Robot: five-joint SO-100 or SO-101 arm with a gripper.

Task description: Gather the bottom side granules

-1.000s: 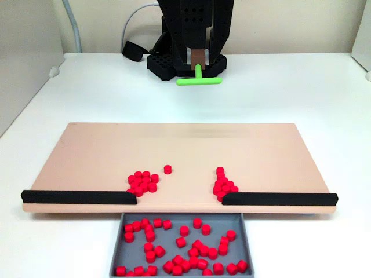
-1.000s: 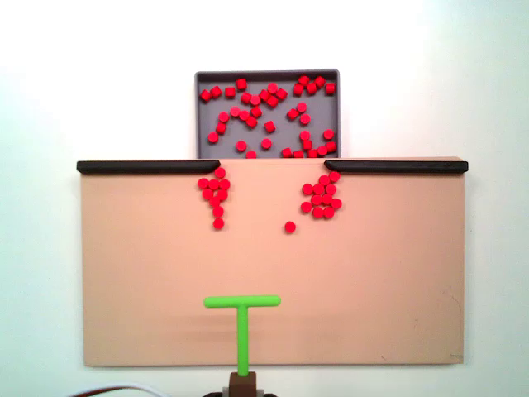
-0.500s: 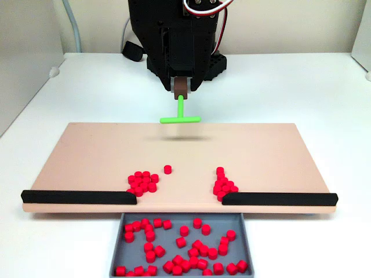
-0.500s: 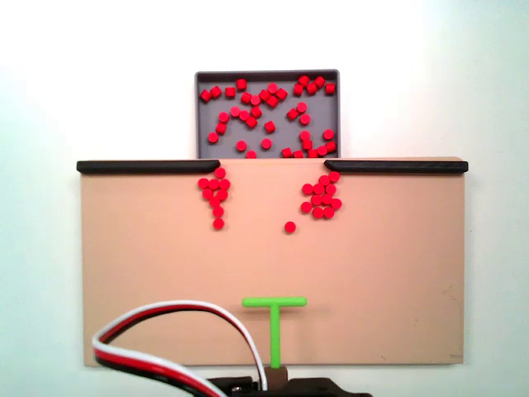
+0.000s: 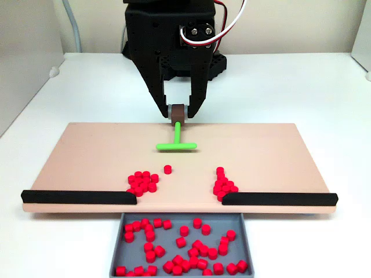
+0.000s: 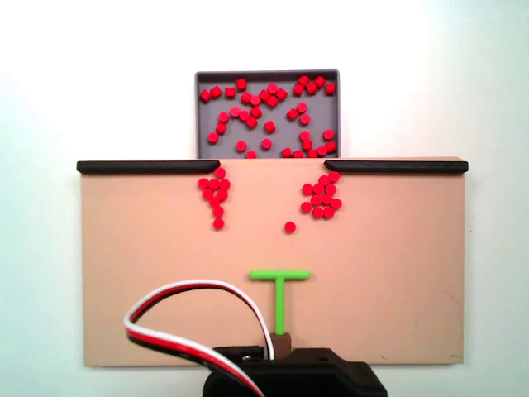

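The granules are small red beads on a beige board (image 5: 87, 156). In a fixed view they form a left cluster (image 5: 142, 182), a right cluster (image 5: 224, 185) and a single bead (image 5: 167, 169). In the other fixed view the clusters (image 6: 215, 194) (image 6: 322, 195) and the lone bead (image 6: 290, 227) sit just below the black strips. My gripper (image 5: 178, 111) is shut on the brown handle of a green T-shaped stick (image 5: 176, 143). The stick's crossbar (image 6: 280, 274) lies a short way behind the lone bead, apart from it.
Two long black strips (image 5: 78, 197) (image 5: 278, 198) line the board's edge with a gap between them. A grey tray (image 5: 181, 215) (image 6: 266, 74) below that gap holds many red beads. Red, white and black wires (image 6: 190, 294) loop over the arm. White table surrounds the board.
The arm has moved forward over the board, carrying the green stick from the board's far edge toward the beads. The beads have not moved.
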